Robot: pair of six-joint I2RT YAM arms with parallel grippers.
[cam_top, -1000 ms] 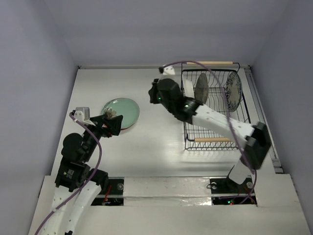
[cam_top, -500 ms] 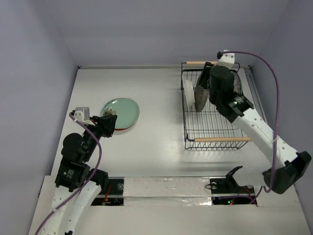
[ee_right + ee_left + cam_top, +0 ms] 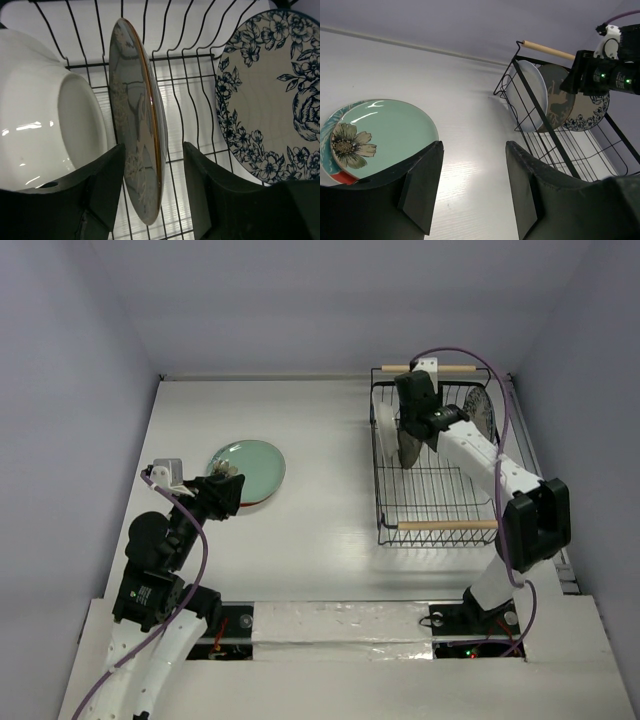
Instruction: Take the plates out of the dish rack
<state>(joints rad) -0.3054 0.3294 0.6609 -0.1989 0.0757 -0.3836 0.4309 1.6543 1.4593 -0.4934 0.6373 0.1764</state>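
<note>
Entry: my right gripper (image 3: 154, 185), jaws open, straddles the grey-brown speckled plate (image 3: 135, 125) upright at the far end of the dish rack (image 3: 447, 525); left gripper (image 3: 472, 185) open; risk: a skewed closing knocks it into the white bowl (image 3: 50, 110) just beside.

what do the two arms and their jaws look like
The left arm and right arm have white links speckled with small dots, joined by bulky black joints. A purple cable loops along each to a small white block at the wrist. Green lights glow on the right wrist. The jaws are matte black wedges.
</note>
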